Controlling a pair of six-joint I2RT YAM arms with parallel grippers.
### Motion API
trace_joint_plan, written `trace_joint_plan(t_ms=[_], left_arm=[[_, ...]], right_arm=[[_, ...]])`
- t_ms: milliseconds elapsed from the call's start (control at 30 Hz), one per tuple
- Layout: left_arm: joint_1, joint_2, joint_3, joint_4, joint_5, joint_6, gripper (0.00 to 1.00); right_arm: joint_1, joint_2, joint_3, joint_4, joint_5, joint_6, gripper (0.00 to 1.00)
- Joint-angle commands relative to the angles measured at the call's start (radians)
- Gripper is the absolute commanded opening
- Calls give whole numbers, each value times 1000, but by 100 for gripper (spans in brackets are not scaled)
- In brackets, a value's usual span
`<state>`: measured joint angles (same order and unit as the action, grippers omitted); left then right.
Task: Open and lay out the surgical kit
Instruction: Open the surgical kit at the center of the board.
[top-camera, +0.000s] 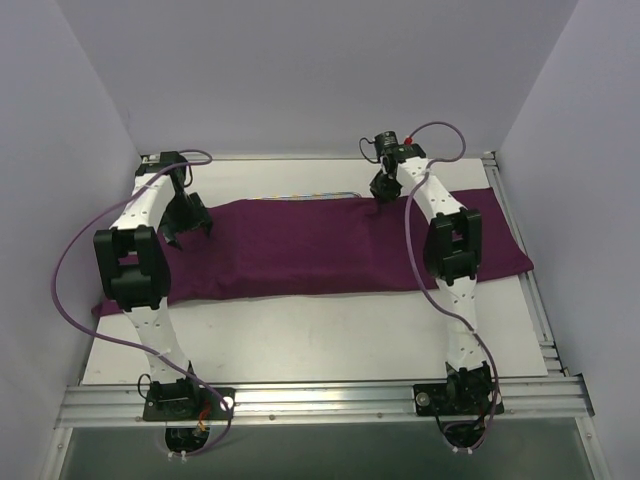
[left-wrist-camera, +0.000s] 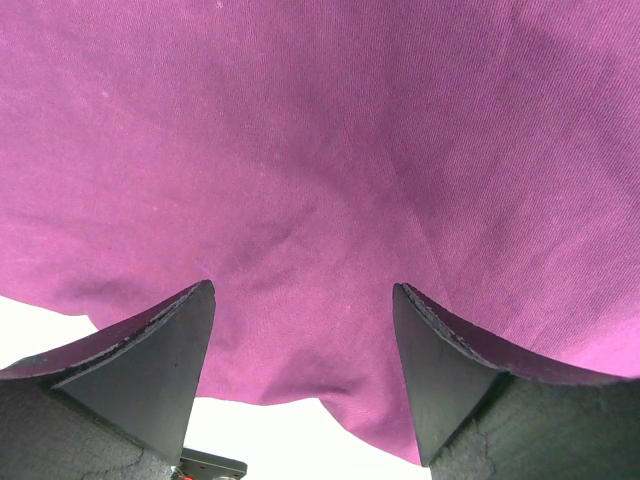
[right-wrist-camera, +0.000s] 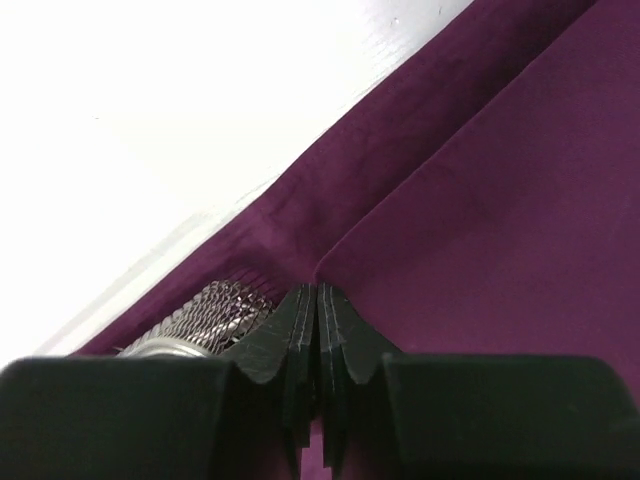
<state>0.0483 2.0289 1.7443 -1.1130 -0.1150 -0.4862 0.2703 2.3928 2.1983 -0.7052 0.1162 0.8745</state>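
table (top-camera: 330, 340): white, bare strip nearest the arm bases
cloth (top-camera: 300, 255): purple, lying wide across the table's middle, left to right
left gripper (left-wrist-camera: 305, 290): fingers (left-wrist-camera: 150, 350) spread, nothing between them, over the cloth's left part; contact unclear
right gripper (right-wrist-camera: 317, 300): fingers pressed together, pinching a cloth fold edge at the far side
tray (right-wrist-camera: 215, 310): mesh corner showing from under the cloth, just beside the right gripper

I find no writing, label, brand, number or sign that I can read in any of the views.
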Motion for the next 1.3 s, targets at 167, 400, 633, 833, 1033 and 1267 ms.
trace_joint_plan(t_ms=[167, 400, 633, 833, 1033, 1267], left_arm=[[2, -90, 35, 13, 29, 15, 82], [7, -88, 52, -13, 47, -9, 84], [19, -168, -11, -9, 0, -86, 86], [38, -366, -97, -7, -89, -150, 86], [50, -576, -199, 51, -114, -155, 85], [48, -514, -215, 125, 86, -39, 85]], right_arm=[[23, -216, -131, -45, 16, -181, 0], [67, -539, -513, 26, -13, -321, 0], [93, -919, -950, -19, -41, -267, 0], [115, -1281, -1270, -128, -105, -132, 0], [135, -1540, -1411, -299, -190, -40, 5], [135, -1589, -1349, -315, -132, -28, 73]])
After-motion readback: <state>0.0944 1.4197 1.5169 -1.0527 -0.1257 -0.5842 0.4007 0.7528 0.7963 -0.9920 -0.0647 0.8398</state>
